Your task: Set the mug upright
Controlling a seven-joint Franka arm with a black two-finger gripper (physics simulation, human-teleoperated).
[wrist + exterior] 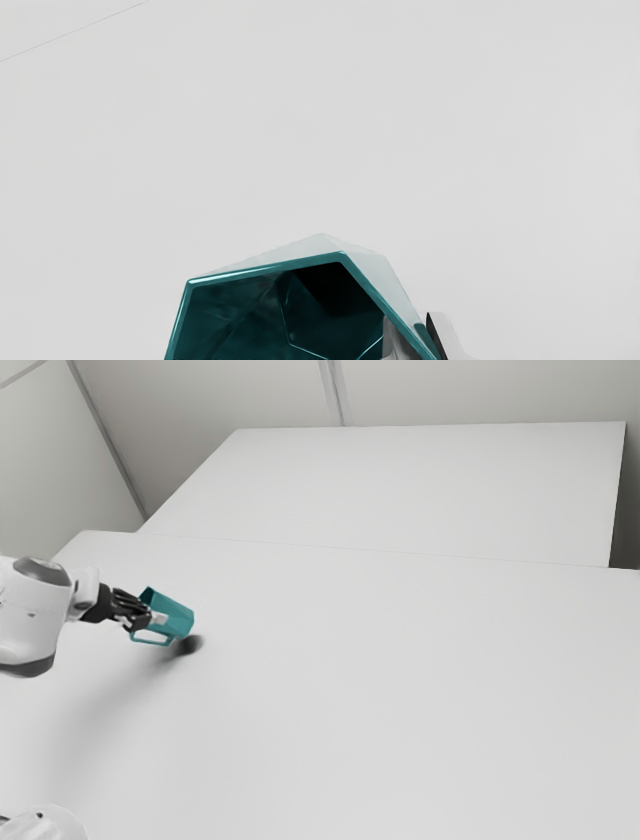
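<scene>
Our gripper point(151, 618) pinches the tilted mug point(176, 618) by its wall, mouth toward us; we judge it light, stiff, slippery.

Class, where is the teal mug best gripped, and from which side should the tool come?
I'd grip the mug by its side wall at the rim, coming from the open end. It is tilted, mouth toward the tool, and the thin wall fits between two fingers, one inside, one outside. The handle, on the lower side, looks harder to reach.
</scene>
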